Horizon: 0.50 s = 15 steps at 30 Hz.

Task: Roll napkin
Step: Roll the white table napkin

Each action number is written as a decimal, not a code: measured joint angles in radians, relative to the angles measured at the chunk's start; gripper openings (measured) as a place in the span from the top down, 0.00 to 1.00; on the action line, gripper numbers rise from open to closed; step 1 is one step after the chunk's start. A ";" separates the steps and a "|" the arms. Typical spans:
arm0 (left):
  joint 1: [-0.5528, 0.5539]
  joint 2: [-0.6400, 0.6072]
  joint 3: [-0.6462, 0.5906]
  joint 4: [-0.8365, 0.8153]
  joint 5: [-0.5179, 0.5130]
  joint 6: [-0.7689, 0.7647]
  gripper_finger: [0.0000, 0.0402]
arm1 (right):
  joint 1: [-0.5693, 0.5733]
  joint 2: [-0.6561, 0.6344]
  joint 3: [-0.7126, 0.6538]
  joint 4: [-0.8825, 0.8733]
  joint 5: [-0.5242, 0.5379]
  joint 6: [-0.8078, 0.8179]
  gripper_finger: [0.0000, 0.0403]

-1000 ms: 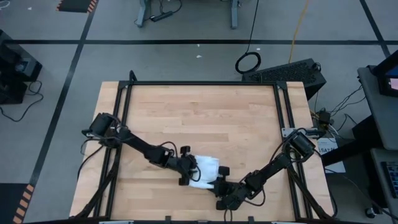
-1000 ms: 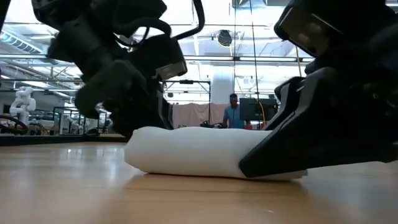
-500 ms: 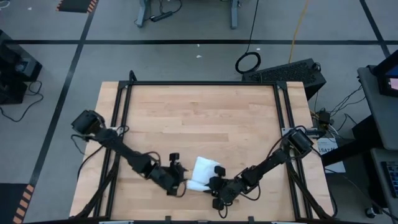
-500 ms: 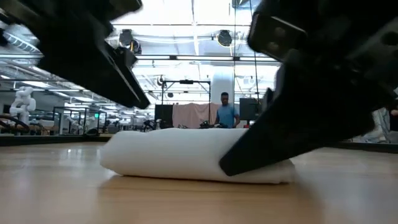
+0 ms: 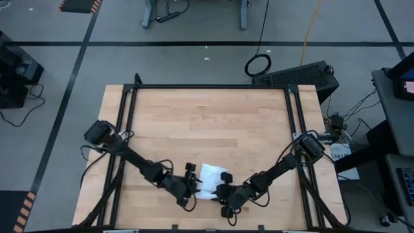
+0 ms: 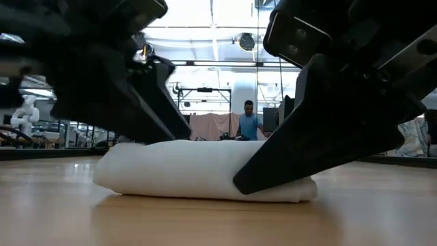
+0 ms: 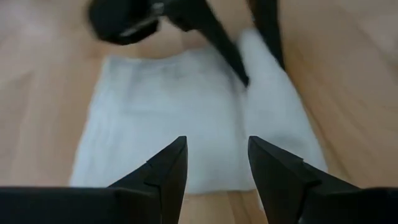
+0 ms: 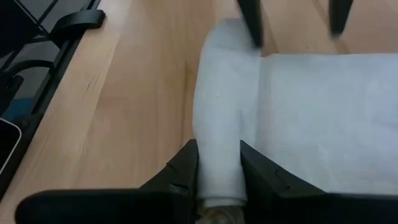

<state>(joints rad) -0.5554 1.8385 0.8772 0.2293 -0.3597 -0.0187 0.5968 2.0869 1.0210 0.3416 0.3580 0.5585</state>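
Right pincer (image 8: 219, 163) pinches the napkin's (image 8: 311, 118) rolled edge — left pincer (image 7: 216, 155) spread.

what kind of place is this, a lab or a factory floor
Probably a robotics lab in an open industrial hall: a framed wooden table with cabling around it, floor tape lines, and a white robot standing beyond it.

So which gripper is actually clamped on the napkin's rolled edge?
The right gripper: its fingers pinch the napkin's rolled edge. The left gripper stands open above the flat part.
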 joint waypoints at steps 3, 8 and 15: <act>0.047 0.023 0.000 0.013 0.113 0.055 0.56 | 0.001 0.000 0.000 0.000 -0.008 -0.029 0.82; 0.119 0.041 -0.010 -0.025 0.335 0.024 0.56 | 0.006 0.001 0.000 0.016 -0.019 -0.042 0.82; 0.151 0.038 -0.031 -0.038 0.487 -0.001 0.56 | 0.006 0.002 -0.001 0.024 -0.058 0.132 0.82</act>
<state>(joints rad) -0.4046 1.8767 0.8459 0.1914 0.1271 -0.0197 0.6025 2.0888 1.0203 0.3655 0.2997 0.6908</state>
